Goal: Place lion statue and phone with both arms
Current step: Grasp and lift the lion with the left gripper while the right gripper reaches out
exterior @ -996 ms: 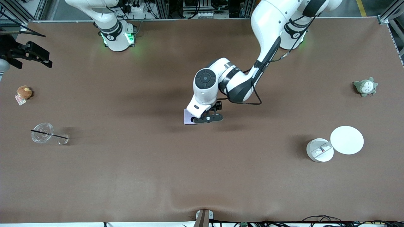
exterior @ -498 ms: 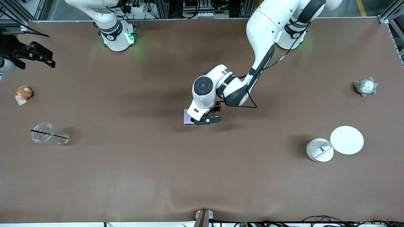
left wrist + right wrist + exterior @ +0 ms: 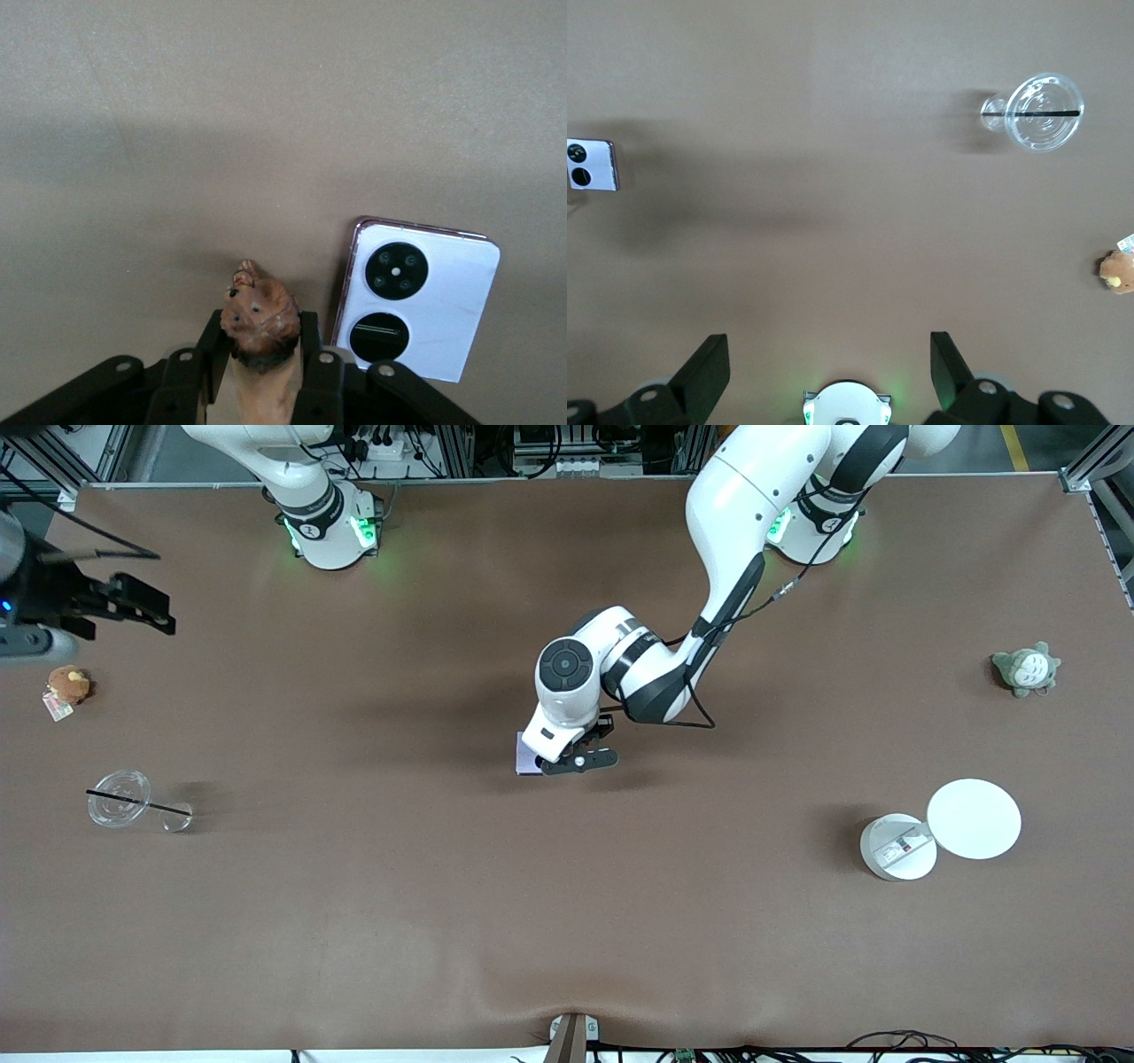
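Clamping the lion statue (image 3: 260,341) between its fingers, the left gripper (image 3: 576,760) hovers mid-frame just beside the phone (image 3: 416,298) lying on the table (image 3: 567,921); best lifted straight up, clear of the phone. Right gripper (image 3: 828,372), upper left of the front view, moves in over the table, spread wide.

place: robotics lab
evidence: brown-covered table (image 3: 567,921), aluminium framing (image 3: 1094,465) at 1 o'clock, cables (image 3: 895,1041) at 5 o'clock
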Action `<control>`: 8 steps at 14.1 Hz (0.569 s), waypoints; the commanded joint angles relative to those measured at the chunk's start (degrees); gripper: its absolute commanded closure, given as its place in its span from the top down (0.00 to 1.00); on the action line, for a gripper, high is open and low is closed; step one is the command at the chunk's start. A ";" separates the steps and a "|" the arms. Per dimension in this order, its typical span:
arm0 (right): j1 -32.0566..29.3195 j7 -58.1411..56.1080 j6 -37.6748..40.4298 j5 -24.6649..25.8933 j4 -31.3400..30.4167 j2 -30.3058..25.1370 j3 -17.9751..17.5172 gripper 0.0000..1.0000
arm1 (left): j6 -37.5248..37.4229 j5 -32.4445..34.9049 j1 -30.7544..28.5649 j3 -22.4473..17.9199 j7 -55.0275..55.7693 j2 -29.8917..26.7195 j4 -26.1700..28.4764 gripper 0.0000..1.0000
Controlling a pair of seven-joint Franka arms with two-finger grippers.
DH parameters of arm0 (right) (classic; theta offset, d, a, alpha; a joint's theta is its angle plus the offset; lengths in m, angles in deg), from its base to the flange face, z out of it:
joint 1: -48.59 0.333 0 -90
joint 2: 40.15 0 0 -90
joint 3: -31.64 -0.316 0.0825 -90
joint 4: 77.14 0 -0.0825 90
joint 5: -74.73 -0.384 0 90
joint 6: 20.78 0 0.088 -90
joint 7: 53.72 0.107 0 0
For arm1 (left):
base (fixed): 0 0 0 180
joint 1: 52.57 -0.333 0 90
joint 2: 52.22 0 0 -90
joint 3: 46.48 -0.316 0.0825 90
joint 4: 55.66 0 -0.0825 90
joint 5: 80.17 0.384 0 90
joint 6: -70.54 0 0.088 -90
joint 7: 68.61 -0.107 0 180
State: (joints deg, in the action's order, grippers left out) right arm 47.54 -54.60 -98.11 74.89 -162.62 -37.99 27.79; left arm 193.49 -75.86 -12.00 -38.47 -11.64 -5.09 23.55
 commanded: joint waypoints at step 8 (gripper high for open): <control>6.57 6.75 -0.53 -9.64 0.40 4.68 -0.02 1.00 | -4.11 5.10 -8.38 -2.21 -15.37 -3.71 -1.34 0.00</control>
State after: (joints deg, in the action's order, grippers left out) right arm 52.22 -51.73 -98.16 68.22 -162.61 -35.89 27.62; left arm 191.34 -71.90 -17.19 -41.08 -21.99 -7.28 21.91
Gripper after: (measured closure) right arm 0.000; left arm 0.634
